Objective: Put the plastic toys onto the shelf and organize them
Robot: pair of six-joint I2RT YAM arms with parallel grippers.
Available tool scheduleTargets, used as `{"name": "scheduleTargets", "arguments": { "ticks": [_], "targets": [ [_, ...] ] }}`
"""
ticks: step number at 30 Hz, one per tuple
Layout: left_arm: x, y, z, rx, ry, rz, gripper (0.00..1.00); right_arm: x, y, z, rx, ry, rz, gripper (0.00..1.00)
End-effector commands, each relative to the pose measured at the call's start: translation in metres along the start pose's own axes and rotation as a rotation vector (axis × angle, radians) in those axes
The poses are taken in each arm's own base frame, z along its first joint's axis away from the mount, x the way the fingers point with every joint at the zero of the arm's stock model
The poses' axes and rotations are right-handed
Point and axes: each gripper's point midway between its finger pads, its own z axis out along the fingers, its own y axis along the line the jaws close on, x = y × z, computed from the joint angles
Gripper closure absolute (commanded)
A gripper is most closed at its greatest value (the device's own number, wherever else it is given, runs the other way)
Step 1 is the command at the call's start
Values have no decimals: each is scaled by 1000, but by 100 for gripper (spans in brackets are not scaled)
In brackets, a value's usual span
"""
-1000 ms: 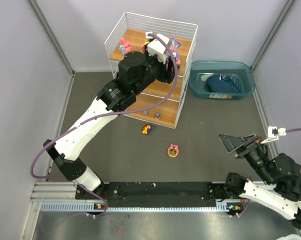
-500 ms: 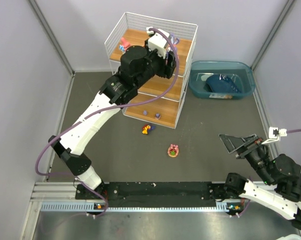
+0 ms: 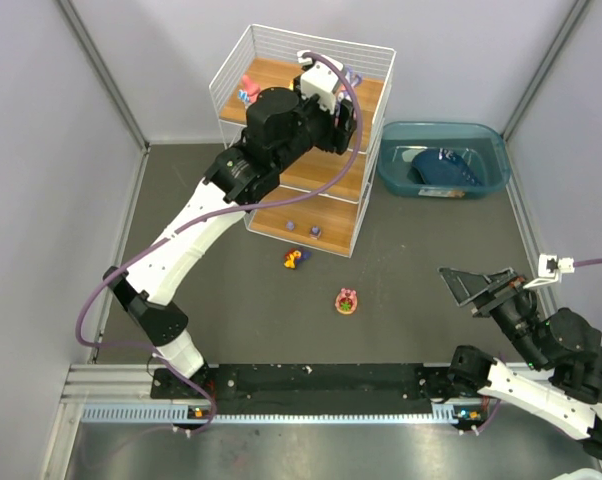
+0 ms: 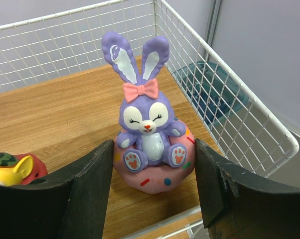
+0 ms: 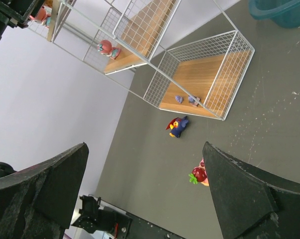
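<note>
A purple bunny toy [image 4: 146, 134] on a pink donut base sits on the top tier of the shelf [image 4: 65, 109], near its right wire corner. My left gripper [image 4: 154, 149] is shut on the donut base, one finger on each side. A red and yellow toy [image 4: 13, 169] stands to its left. Another pink toy [image 3: 248, 88] is at the top tier's left. On the floor lie a blue bird toy [image 3: 295, 258] and a pink strawberry toy [image 3: 347, 299]. Two small purple toys [image 3: 303, 229] rest on the bottom tier. My right gripper [image 3: 478, 285] hangs open and empty at the near right.
A teal bin [image 3: 391, 165] holding a dark blue object stands right of the shelf [image 3: 281, 75]. Grey walls close in the dark floor on three sides. The left arm reaches from the near left up over the shelf front.
The left arm has carried the purple bunny slightly back over the top tier, where it now sits on the wood. The right arm has stayed still.
</note>
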Motion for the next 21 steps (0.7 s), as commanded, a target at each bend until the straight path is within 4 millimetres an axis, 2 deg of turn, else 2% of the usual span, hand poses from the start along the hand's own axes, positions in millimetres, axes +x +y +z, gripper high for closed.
{"name": "scheduleTargets", "arguments": {
  "ticks": [1, 10, 21],
  "targets": [
    [-35, 0, -4, 8, -102, -12, 100, -15, 1, -8, -14, -44, 24, 1],
    [-29, 1, 0, 6, -91, -16, 98, -14, -2, -9, -14, -46, 28, 1],
    [-24, 1, 0, 1, -88, -15, 79, -14, -3, -10, -12, -47, 27, 1]
  ]
}}
